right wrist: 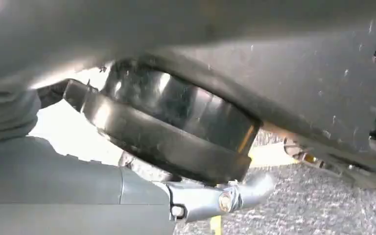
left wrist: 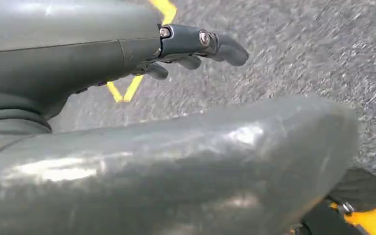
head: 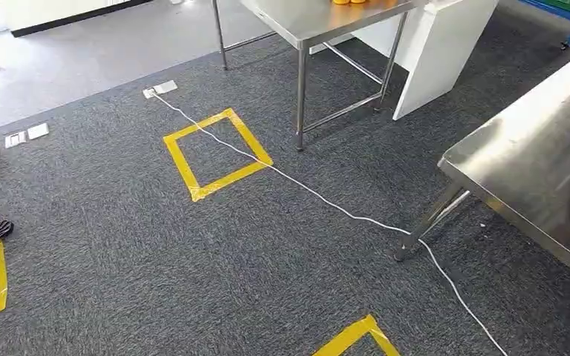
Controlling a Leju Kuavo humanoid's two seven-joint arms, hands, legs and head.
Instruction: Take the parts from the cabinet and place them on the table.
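Right now the right hand (right wrist: 196,196) grips a black round part (right wrist: 171,127), pressed vs its thumb w/ grey carpet (right wrist: 323,205) beyond, while the left hand (left wrist: 196,46) holds nothing, fingers loosely curled & apart over carpet w/ yellow tape (left wrist: 122,90).

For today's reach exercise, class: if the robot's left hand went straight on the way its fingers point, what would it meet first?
Probably the grey carpet: the left hand holds nothing, and nothing stands between its fingers and the floor, though depth is unclear.

No legible txt or labels anywhere.
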